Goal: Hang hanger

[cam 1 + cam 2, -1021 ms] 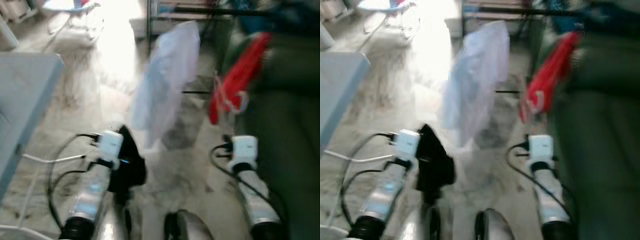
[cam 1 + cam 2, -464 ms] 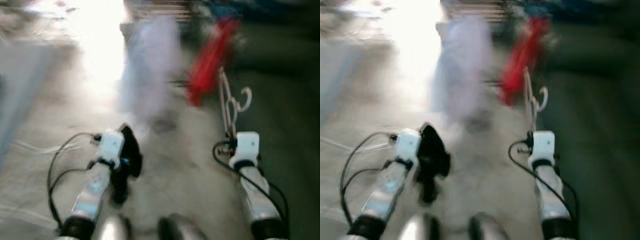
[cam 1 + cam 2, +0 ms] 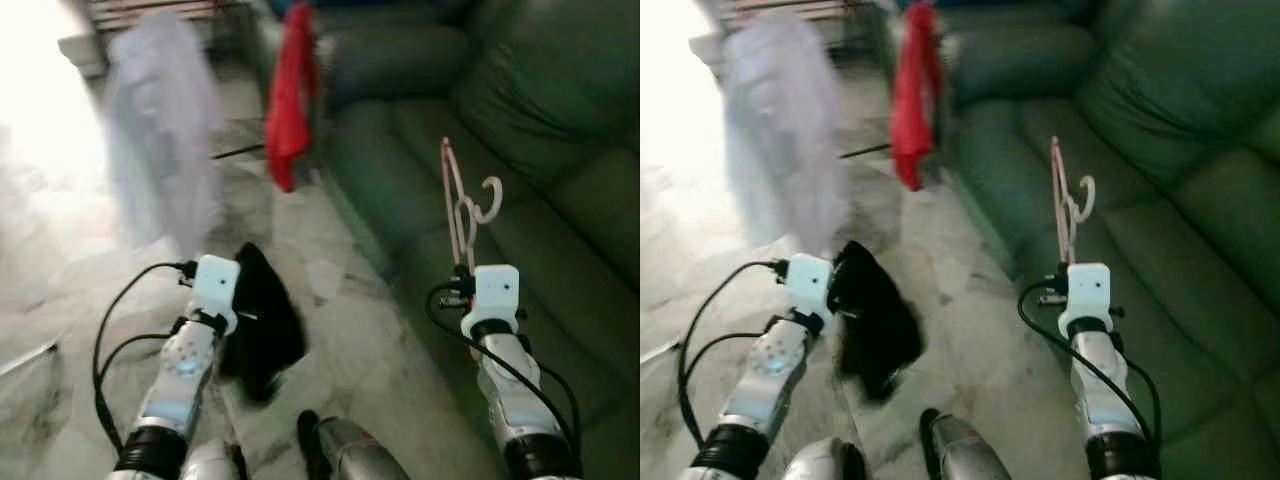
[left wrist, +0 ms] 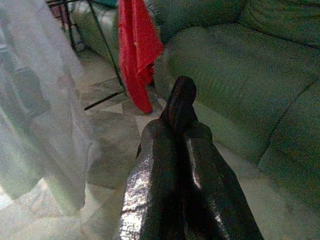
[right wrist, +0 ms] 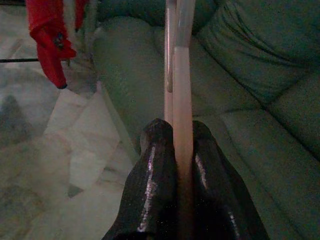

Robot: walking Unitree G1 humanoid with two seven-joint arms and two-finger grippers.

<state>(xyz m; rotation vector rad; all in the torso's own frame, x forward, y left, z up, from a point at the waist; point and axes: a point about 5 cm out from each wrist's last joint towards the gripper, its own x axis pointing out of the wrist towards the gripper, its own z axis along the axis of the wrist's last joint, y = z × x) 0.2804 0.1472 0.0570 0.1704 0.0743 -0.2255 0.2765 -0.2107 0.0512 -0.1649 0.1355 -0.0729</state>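
I am carrying the pink hanger (image 3: pixel 458 208) in my right end effector (image 5: pixel 176 145), whose two black fingers are pinching the hanger's flat body between them. The hanger is standing upright above the right wrist, with its hook (image 3: pixel 487 200) curling toward the right, over the green sofa (image 3: pixel 560 190) on the right side of the scene. My left end effector (image 4: pixel 181 120) has its fingers pressed together on a black cloth, and its arm is idling low on the left above the marble floor (image 3: pixel 330 330).

The step in hand, as I judge it, is bringing the hanger to the drying rack at the far side, where a red cloth (image 3: pixel 292 95) and a pale translucent garment (image 3: pixel 160 140) are already hanging. To do it well, I am thinking about keeping the pinch firm and the hanger vertical while walking, then turning the hook so it is facing the rail before lowering it on. The head views are somewhat blurred, so slowing before the final reach would help.

The head camera is giving me the hook's shape and direction, which the right wrist view is cutting off at its edge. The right wrist view is showing the grip itself. The left wrist view is showing thin dark rack legs (image 4: pixel 105 47) behind the red cloth, clearer than from the head.
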